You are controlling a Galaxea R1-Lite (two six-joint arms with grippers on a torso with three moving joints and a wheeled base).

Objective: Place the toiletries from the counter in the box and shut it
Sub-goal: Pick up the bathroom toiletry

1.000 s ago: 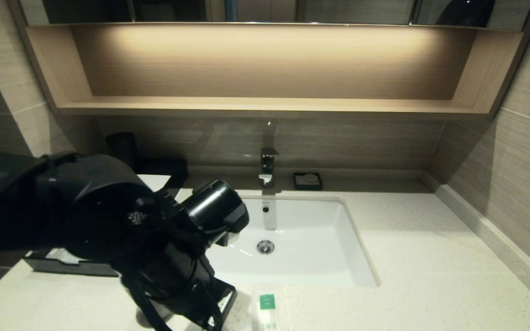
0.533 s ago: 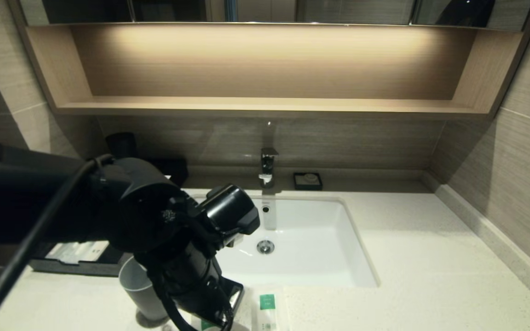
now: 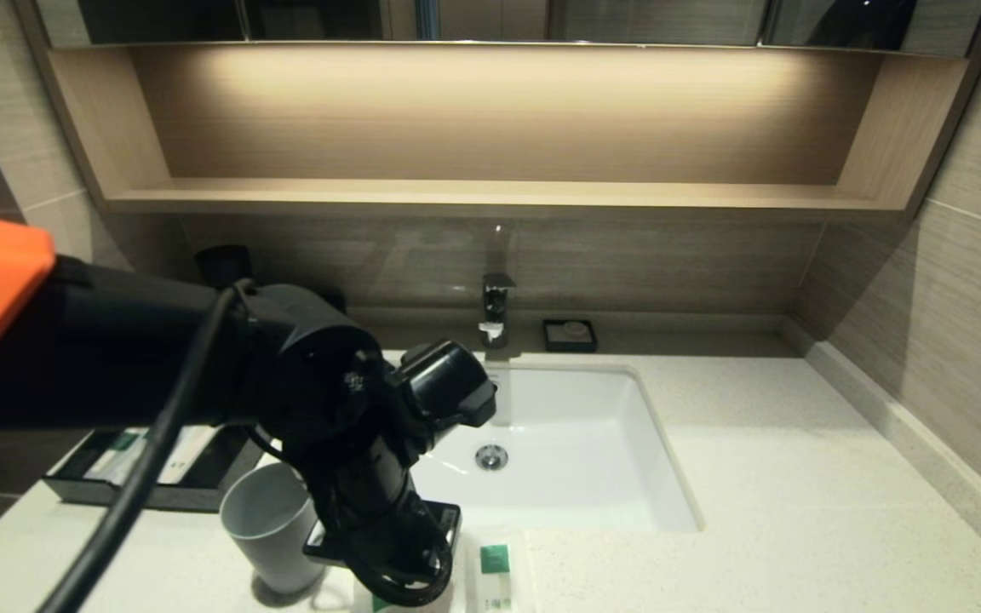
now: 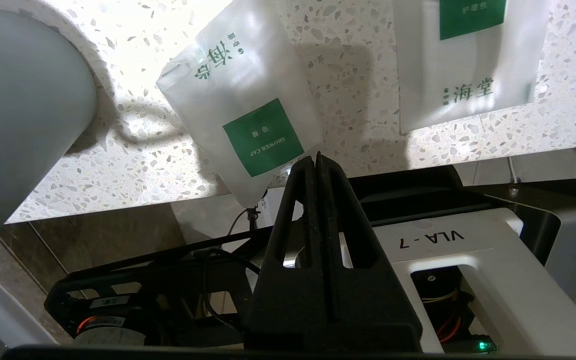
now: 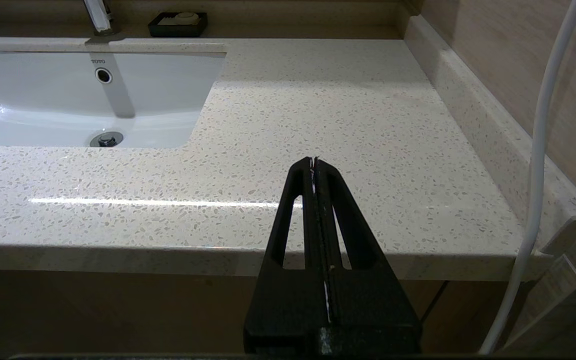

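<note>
Speckled cream counter [image 3: 797,477] with inset sink [image 3: 559,451], bearing two sachets [image 4: 253,125] [image 4: 468,60], grey cup [image 3: 269,528], open black box [image 3: 150,477]

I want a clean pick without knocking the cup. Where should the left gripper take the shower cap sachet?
Probably by the corner overhanging the counter edge: the shower cap sachet lies flat, so only there can fingers get beneath. Come from the front, away from the grey cup. The left gripper, now shut, must open first.

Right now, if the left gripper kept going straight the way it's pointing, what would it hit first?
Most likely the tilted shower cap sachet on the counter: the shut left gripper points at its lower edge, by the green label. Depth is unclear, so it could touch bare counter beside it.
</note>
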